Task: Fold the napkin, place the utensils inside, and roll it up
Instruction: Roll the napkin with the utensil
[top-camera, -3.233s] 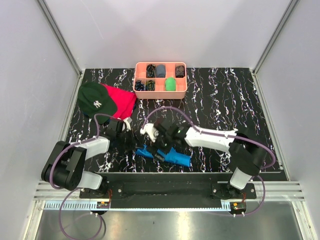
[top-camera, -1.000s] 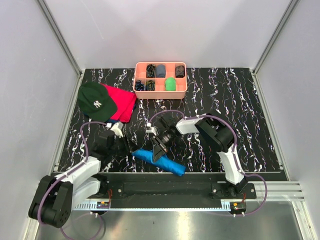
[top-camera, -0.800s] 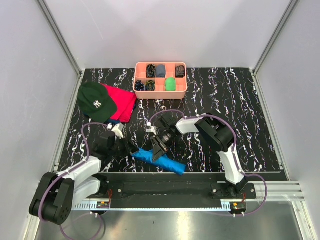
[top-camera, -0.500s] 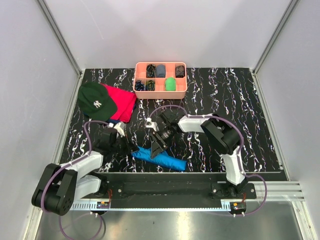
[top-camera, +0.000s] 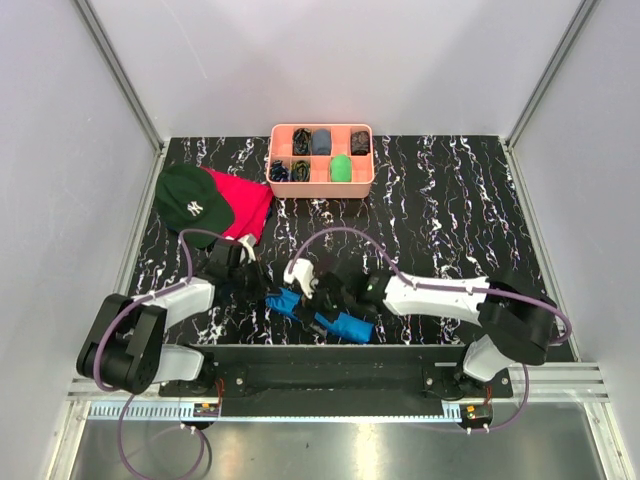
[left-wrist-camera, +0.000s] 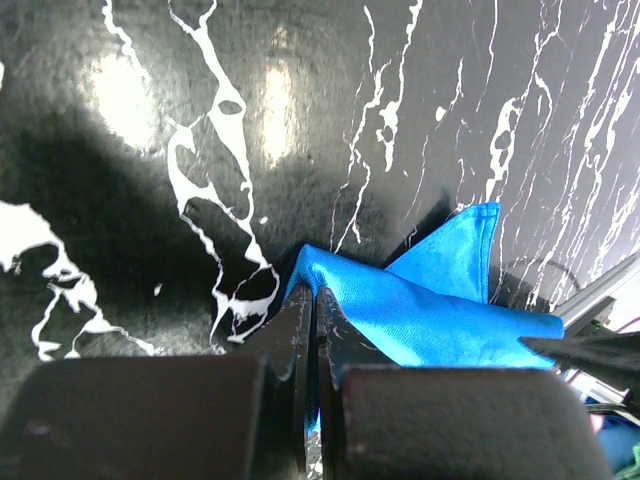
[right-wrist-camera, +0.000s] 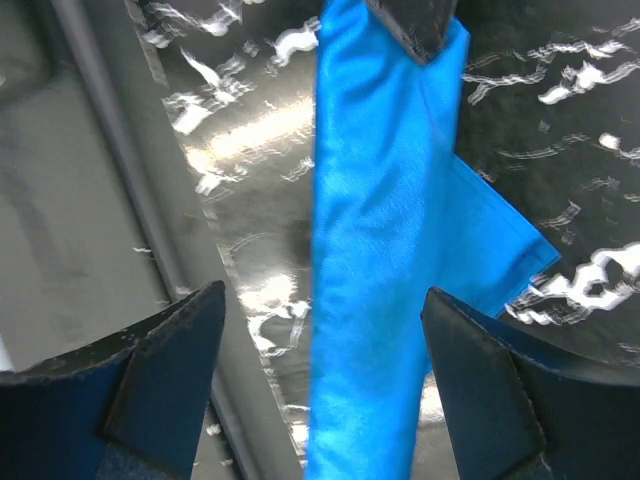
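Blue napkin (top-camera: 350, 327) lies rolled. Left gripper (left-wrist-camera: 313, 300) has clamped its end; right gripper (right-wrist-camera: 320, 310) has swung over it, spread wide. Utensils presumably inside, unseen.

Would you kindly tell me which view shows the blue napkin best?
The right wrist view: the napkin runs the frame's length as a narrow roll with one corner flap sticking out. The left wrist view shows only one end, pinched in the shut left claw. The top view shows it small, partly under the right arm.
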